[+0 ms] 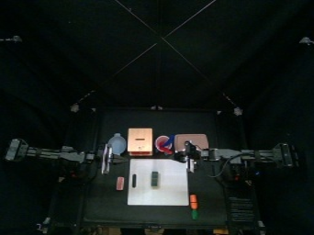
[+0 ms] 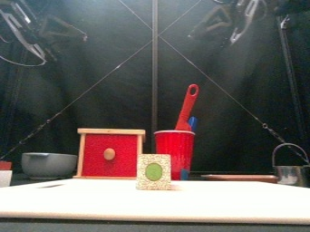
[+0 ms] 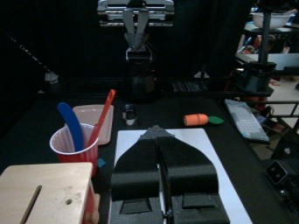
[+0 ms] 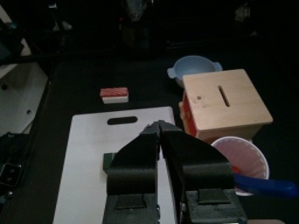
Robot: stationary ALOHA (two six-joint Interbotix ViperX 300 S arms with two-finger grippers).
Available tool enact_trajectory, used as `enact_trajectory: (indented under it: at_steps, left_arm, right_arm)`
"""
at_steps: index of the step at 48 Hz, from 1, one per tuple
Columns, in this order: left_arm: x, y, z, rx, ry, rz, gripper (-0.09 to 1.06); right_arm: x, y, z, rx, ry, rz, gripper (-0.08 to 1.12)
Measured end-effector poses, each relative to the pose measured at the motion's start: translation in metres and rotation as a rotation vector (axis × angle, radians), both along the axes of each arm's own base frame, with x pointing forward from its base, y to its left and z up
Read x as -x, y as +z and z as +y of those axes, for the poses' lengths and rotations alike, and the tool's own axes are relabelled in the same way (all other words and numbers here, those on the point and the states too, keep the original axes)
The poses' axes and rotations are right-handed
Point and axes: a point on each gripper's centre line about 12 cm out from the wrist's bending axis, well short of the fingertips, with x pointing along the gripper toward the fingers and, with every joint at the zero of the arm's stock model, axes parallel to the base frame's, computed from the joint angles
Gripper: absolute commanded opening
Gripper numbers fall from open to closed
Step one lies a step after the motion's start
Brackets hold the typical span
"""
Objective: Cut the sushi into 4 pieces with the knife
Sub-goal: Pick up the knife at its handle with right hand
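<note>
- On the white cutting board (image 1: 153, 190), mid-table, the sushi roll (image 2: 154, 172) lies.
- My left pincer (image 3: 156, 133) and right pincer (image 4: 160, 128) hang above the board, both pinched shut, empty.
- The red knife (image 2: 188, 101) stands in the red cup (image 2: 173, 150).

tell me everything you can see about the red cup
The red cup looks like glossy plastic, narrowing toward its base, with a rim at the top. It stands upright behind the white board, just right of the wooden box in the front view; whether the two touch is unclear. A red toy knife sticks out of it, leaning right, with a blue toy knife lower beside it.
</note>
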Motion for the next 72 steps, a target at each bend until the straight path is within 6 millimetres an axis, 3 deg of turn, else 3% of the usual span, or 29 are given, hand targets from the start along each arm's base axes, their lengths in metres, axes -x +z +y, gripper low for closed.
enact_trajectory:
  at_steps: [9,15,49,57,72]
  left_arm:
    - [0.000,0.000,0.000,0.000,0.000,0.002,0.14]
    - [0.000,-0.001,0.000,0.000,0.000,0.003,0.14]
    - [0.001,-0.004,0.000,0.001,0.000,0.009,0.14]
    - [0.001,-0.006,0.000,0.001,0.002,0.015,0.14]
    - [0.002,-0.008,0.000,-0.001,0.000,0.018,0.14]
  right_arm:
    - [-0.035,-0.007,-0.013,-0.016,-0.028,0.219,0.90]
    - [-0.051,-0.018,-0.017,-0.009,-0.030,0.343,1.05]
    - [-0.096,-0.072,-0.042,0.199,-0.056,1.037,1.04]
    - [-0.100,-0.082,-0.045,0.224,-0.050,1.100,1.04]
    - [-0.099,-0.082,-0.048,0.229,-0.055,1.109,0.99]
